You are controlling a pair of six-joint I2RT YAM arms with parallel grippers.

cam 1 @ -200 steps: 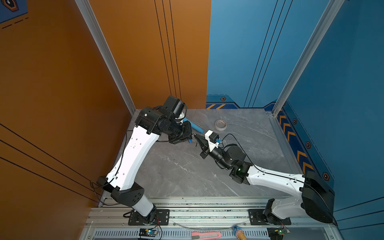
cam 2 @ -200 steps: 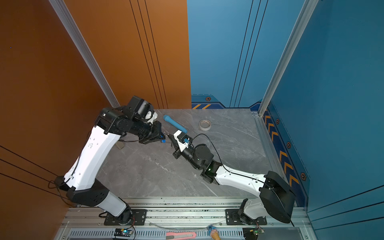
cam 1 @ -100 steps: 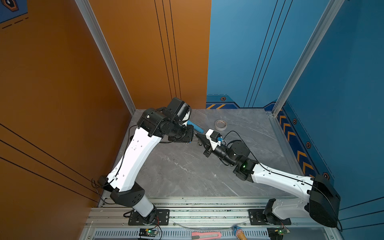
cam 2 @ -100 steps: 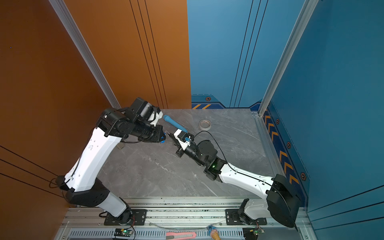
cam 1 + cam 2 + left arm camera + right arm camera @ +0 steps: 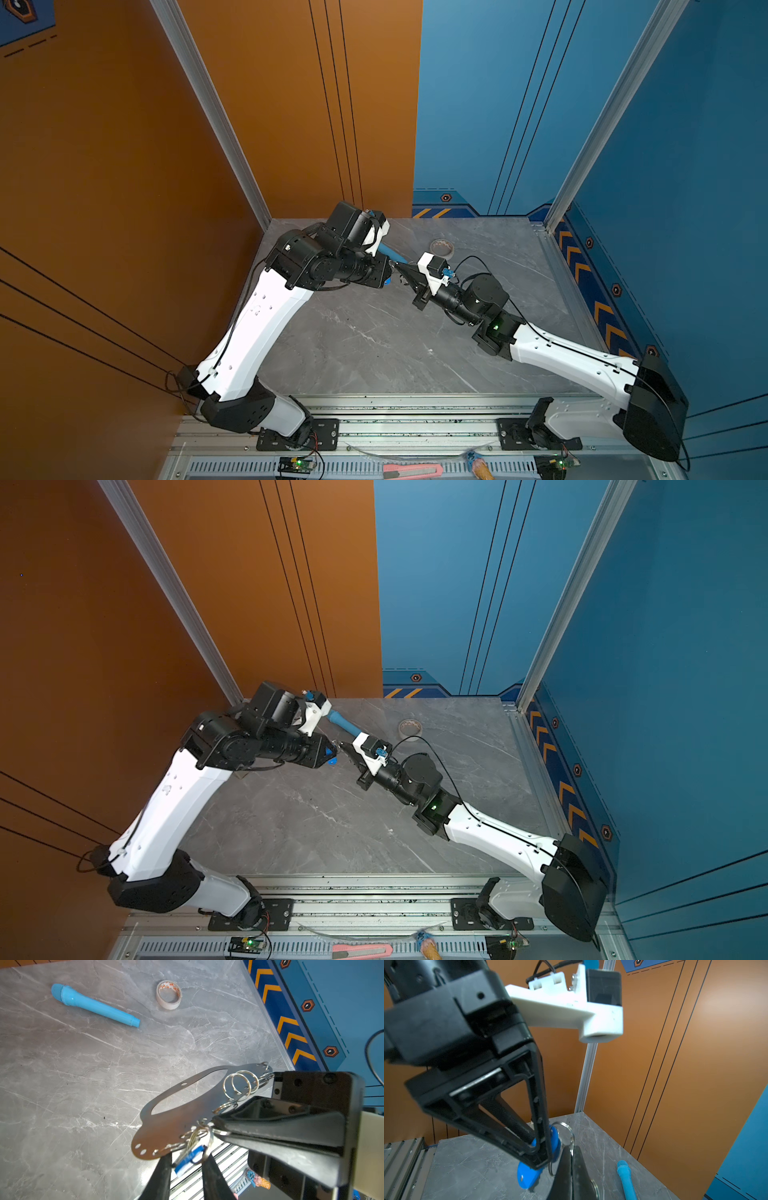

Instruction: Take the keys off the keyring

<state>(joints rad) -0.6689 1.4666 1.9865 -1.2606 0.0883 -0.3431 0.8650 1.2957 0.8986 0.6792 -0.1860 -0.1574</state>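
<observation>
One grip is set: the right gripper point(image 5: 215, 1125) is clamped on the keyring point(image 5: 166, 1128). The left gripper point(image 5: 188, 1156), jaws apart around the keys point(image 5: 194, 1142), is best closed squarely before pulling

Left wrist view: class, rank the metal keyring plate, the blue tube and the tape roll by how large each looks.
1. keyring plate, though it is nearest the camera, so its true lead is unsure
2. blue tube
3. tape roll
</observation>
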